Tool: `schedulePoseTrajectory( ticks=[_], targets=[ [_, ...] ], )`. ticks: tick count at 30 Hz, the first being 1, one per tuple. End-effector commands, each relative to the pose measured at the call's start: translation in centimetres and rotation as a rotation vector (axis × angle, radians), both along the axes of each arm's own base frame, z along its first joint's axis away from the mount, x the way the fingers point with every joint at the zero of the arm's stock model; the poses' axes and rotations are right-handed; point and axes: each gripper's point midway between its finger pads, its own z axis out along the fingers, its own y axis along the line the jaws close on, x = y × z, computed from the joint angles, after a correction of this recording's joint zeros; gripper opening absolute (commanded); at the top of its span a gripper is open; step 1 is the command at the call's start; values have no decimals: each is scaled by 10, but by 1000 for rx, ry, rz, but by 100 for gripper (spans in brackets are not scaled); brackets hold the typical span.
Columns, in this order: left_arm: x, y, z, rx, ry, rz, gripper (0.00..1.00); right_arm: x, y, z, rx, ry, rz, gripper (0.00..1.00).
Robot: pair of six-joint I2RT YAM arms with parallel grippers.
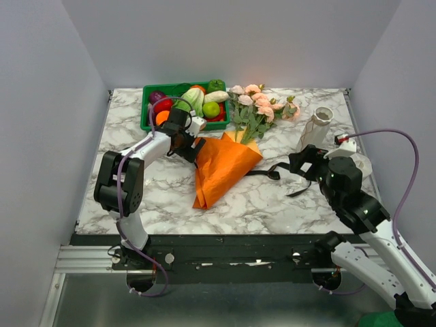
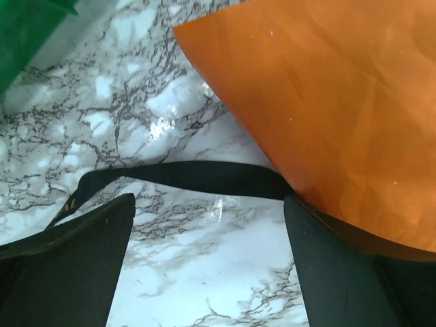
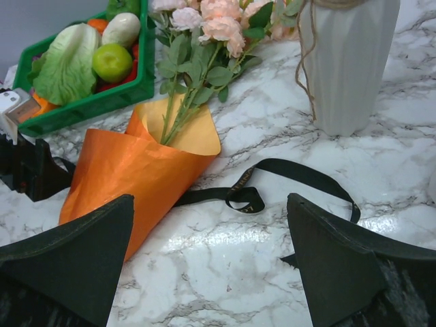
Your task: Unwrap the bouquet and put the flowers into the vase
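Observation:
The bouquet lies mid-table: an orange paper cone (image 1: 221, 167) with peach-pink flowers (image 1: 262, 102) sticking out of its far end on green stems. A black ribbon (image 1: 272, 172) trails loose from the cone's right side. The cream ribbed vase (image 1: 315, 129) stands upright at the right. My left gripper (image 1: 187, 146) is open at the cone's left edge; in its wrist view the orange paper (image 2: 327, 95) lies beside one finger and the ribbon (image 2: 197, 174) crosses ahead. My right gripper (image 1: 300, 163) is open over the ribbon (image 3: 286, 178), the vase (image 3: 347, 61) just beyond.
A green tray (image 1: 146, 109) of plastic vegetables sits at the far left, next to the flowers. A pale round object (image 1: 361, 163) rests behind my right arm near the table's right edge. White walls enclose the marble table (image 1: 272, 201).

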Motion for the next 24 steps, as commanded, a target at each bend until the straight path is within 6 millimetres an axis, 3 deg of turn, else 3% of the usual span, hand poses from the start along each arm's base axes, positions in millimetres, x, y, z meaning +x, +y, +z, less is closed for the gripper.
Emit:
schedulePoseTrajectory(
  ticks=[1,7,13,18,22,24],
  targets=[
    [5,-31,38,-70,-106,-32,99,-2,-1,4,7,-28,5,100],
    [-13,-39,19,-30,-52,-80,99,-7,-7,19,22,-68,-4,100],
    [-26,-54,20,-70,-20,-124,99,-13,-13,35,43,-110,-15,100],
    [-42,-90,36,-105,-29,-208,99,-17,-13,47,68,-129,-10,100],
    [-70,-130,52,-130,-28,-322,99,-19,-14,51,78,-133,-8,100],
    [-81,-140,61,-131,-29,-361,99,-20,-14,53,82,-133,-4,100]
  ],
)
